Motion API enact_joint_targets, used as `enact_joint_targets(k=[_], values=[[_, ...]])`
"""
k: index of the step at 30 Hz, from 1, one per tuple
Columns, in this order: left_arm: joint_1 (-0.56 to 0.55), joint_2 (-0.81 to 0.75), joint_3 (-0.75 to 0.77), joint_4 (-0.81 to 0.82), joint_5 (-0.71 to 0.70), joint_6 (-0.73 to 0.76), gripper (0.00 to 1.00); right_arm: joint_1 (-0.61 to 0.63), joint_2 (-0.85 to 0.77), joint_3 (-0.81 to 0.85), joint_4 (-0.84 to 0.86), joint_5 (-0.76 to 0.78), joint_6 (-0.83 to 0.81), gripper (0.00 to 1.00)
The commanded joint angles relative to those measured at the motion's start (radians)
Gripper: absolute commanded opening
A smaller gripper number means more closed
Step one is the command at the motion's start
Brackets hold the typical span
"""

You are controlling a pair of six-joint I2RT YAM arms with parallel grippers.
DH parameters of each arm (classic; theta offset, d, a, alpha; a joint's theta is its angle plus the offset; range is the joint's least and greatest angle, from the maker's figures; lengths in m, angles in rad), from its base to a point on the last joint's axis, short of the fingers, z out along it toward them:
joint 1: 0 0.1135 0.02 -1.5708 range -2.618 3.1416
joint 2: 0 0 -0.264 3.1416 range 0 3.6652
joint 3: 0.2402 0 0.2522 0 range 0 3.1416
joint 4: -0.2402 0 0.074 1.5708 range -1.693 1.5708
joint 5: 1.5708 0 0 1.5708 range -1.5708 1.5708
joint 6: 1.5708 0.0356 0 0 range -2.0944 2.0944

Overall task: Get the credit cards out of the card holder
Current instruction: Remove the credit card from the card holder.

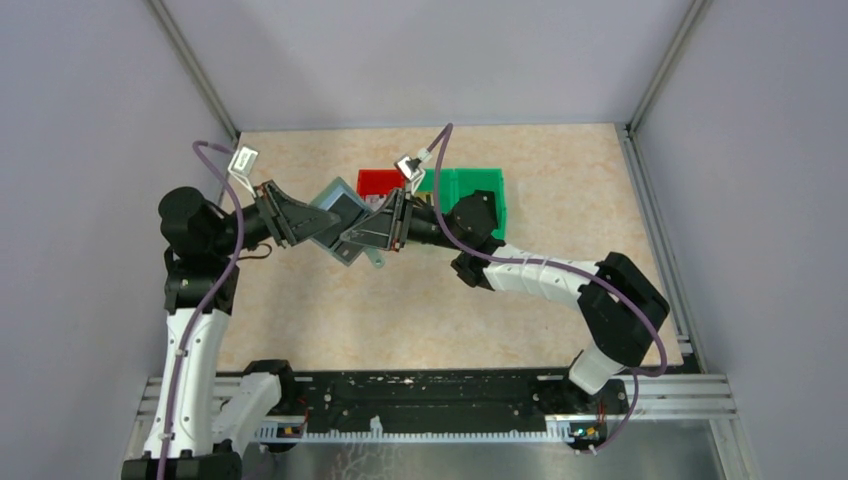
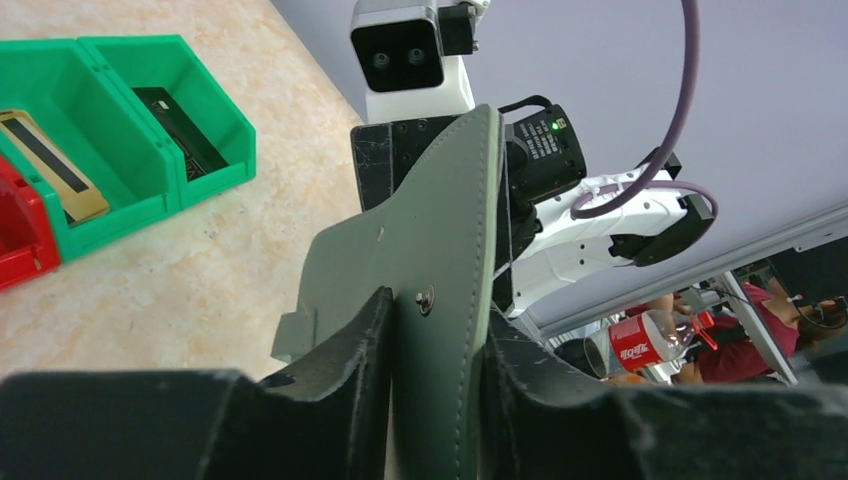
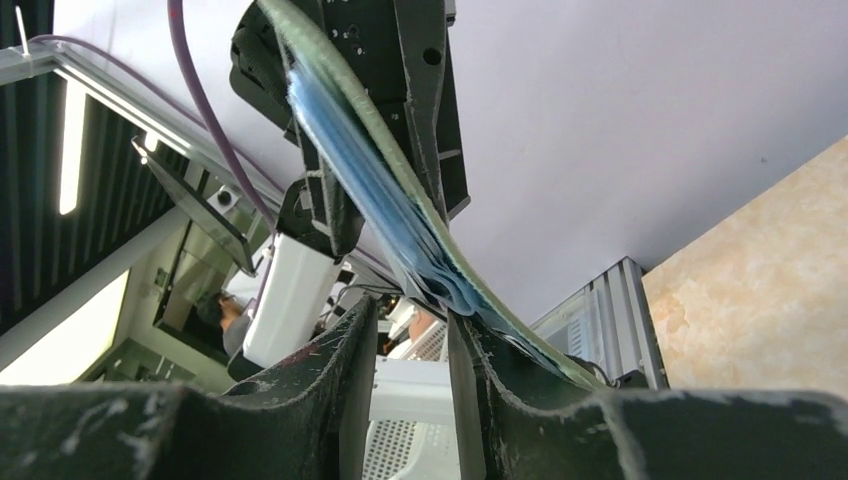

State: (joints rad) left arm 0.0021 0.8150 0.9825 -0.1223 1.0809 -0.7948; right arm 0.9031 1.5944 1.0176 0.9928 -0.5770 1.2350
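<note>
The grey-green card holder (image 1: 338, 212) hangs open in the air above the table, between both grippers. My left gripper (image 1: 305, 225) is shut on its outer flap (image 2: 440, 250), beside the small snap stud. My right gripper (image 1: 375, 228) meets the holder from the right. Its fingers (image 3: 410, 305) stand a little apart with nothing in the gap, at the lower edge of the pale blue pockets (image 3: 380, 200). The holder's outside runs past the right finger. No credit card shows clearly in the pockets. A dark card (image 2: 180, 130) and a beige striped card (image 2: 45, 160) lie in the green bin.
A green bin (image 1: 475, 190) and a red bin (image 1: 380, 181) stand side by side on the beige table just behind the grippers; they also show in the left wrist view, green (image 2: 215, 165) and red (image 2: 20, 240). Grey walls close in the back and sides.
</note>
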Motion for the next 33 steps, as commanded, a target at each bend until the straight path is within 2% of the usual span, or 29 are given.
enact_joint_targets(k=[1,6,11,17,21,27,33], values=[[-0.009,0.003,0.023,0.002,0.097,-0.034,0.30,0.007,-0.026,0.045,0.069,0.049,-0.002,0.32],[-0.009,-0.013,0.031,0.026,0.076,-0.037,0.17,0.007,-0.039,0.026,0.058,0.048,-0.010,0.36],[-0.009,-0.029,0.048,0.030,0.056,-0.029,0.14,0.007,-0.049,0.004,0.064,0.058,-0.011,0.40],[-0.009,-0.036,0.047,0.035,0.051,-0.036,0.09,0.006,-0.020,0.032,0.119,0.066,0.025,0.35],[-0.008,-0.041,0.037,0.050,0.059,-0.046,0.08,0.008,0.004,0.050,0.162,0.075,0.060,0.26],[-0.008,-0.041,0.025,0.064,0.075,-0.062,0.19,0.004,-0.003,0.019,0.199,0.088,0.072,0.00],[-0.009,-0.024,0.030,0.070,0.078,-0.076,0.34,0.000,-0.013,-0.042,0.252,0.086,0.094,0.00]])
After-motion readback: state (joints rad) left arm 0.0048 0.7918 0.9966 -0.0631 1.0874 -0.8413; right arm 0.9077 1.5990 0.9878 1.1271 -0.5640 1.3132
